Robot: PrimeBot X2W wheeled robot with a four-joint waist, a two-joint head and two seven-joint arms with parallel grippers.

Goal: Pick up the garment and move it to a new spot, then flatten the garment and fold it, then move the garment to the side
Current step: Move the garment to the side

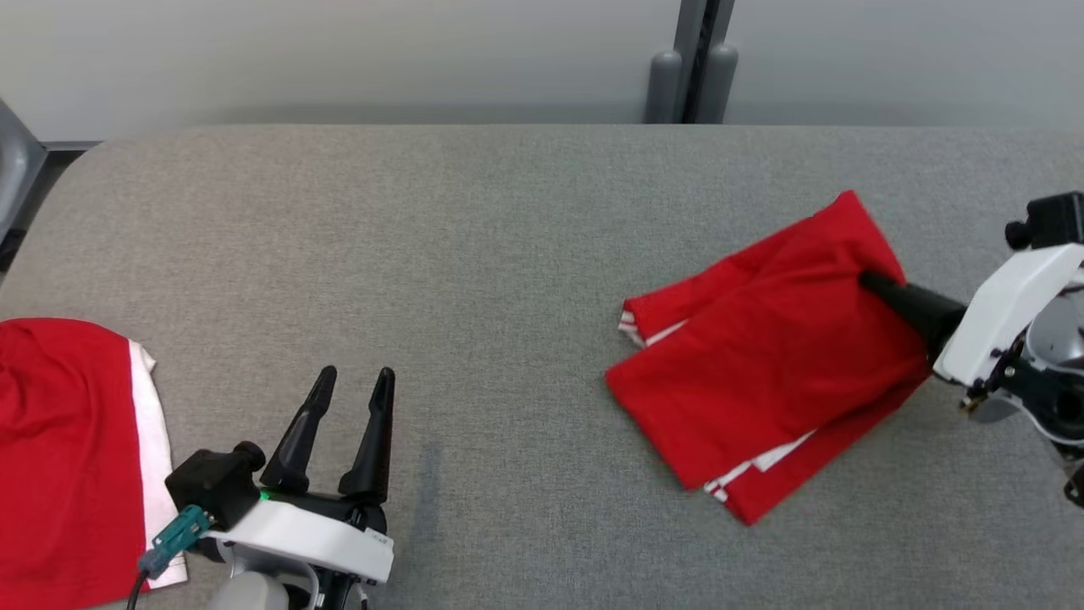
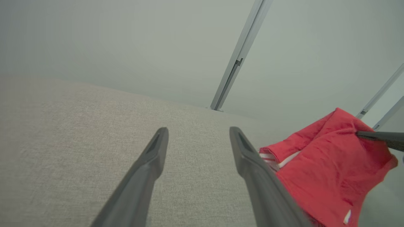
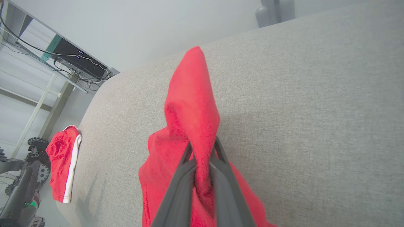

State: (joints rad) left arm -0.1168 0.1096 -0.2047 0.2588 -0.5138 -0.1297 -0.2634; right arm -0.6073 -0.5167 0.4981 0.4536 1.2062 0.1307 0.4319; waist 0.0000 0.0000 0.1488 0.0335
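Over at the frame's right, the right gripper (image 1: 871,280) pinches a raised ridge of the folded red shorts (image 1: 762,373) on the grey table (image 1: 423,254). I'd lift gently and carry low so the fold holds. Left gripper (image 1: 357,374), lower left, sits spread wide and empty.

you were working in a robot test lab, plainly: a wide bench table (image 1: 508,254) covered in grey fabric, bare pale wall panels (image 1: 339,51) behind it joined by a metal post (image 2: 236,60), and off to one side a white rack (image 3: 42,99) held a black box (image 3: 75,61) trailing cables (image 3: 85,83).
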